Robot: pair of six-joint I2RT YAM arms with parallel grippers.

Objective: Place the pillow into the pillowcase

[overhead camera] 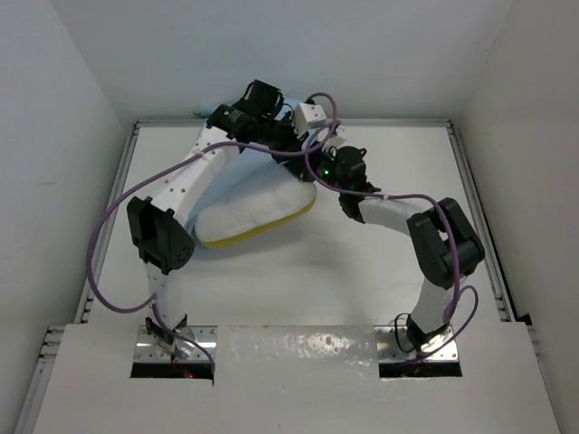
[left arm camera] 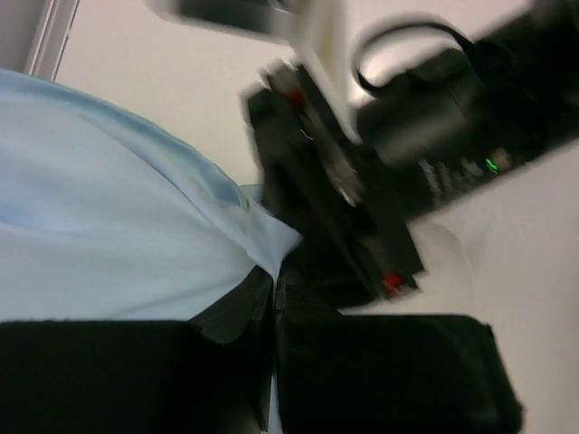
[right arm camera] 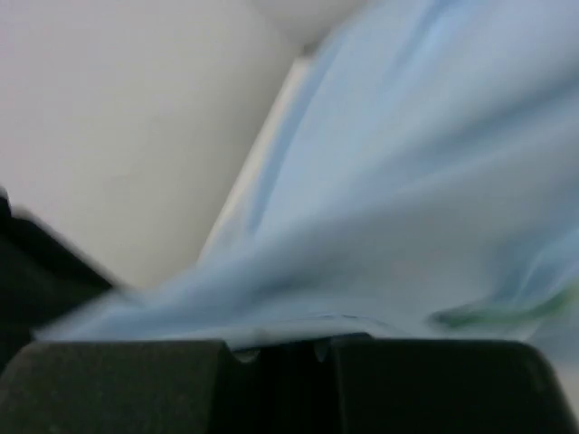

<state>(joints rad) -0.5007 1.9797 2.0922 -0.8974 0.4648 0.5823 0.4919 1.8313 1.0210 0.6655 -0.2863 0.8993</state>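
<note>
The white quilted pillow (overhead camera: 262, 212) with its yellow edge band lies mid-table, its far end under both wrists. The light-blue pillowcase (overhead camera: 204, 113) peeks out at the back behind the left arm. In the left wrist view the pillowcase (left arm camera: 109, 226) fills the left side, and my left gripper (left arm camera: 273, 285) is shut on a fold of it. My left gripper (overhead camera: 291, 145) and right gripper (overhead camera: 312, 172) meet over the pillow's far end. In the blurred right wrist view the pillowcase (right arm camera: 407, 181) drapes over my right gripper (right arm camera: 280, 342), whose jaws pinch its edge.
White walls enclose the table (overhead camera: 380, 262) on three sides, with a metal rail (overhead camera: 475, 208) along the right edge. Purple cables loop from both arms. The right arm's wrist (left arm camera: 434, 117) shows blurred just beyond the left fingers.
</note>
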